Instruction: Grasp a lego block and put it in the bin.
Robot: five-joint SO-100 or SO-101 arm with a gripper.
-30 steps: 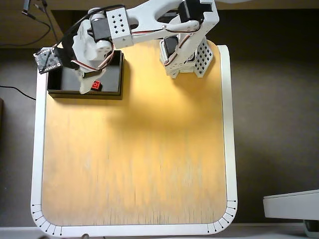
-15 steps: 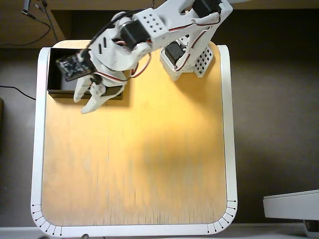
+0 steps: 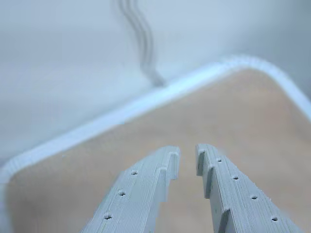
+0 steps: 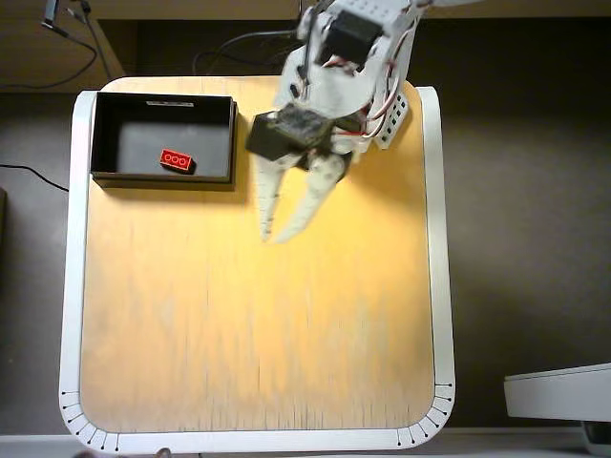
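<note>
The lego block (image 4: 176,159) lies flat on the dark floor of the bin (image 4: 162,176), a little right of the middle and nearer the front wall as the overhead view shows it, touching no wall. It rests there on its own, nothing holding it, so the placing part of the job looks done to me.

The bin sits in the far left corner of the table (image 4: 239,334) in that view, tucked near the white rim, which leaves the broad wooden surface free for the arm to work over.

The gripper (image 4: 277,234) hangs over bare wood to the right of the bin, clear of its wall, fingers pointing towards the near edge. Its jaws are parted with a narrow gap and hold nothing; the wrist view shows the same, two pale ridged fingers (image 3: 141,189) with only the table and its white rim beyond them. Being empty and off to the side, the arm seems to me still moving away from the bin, with no other block in sight on the table to go for.
</note>
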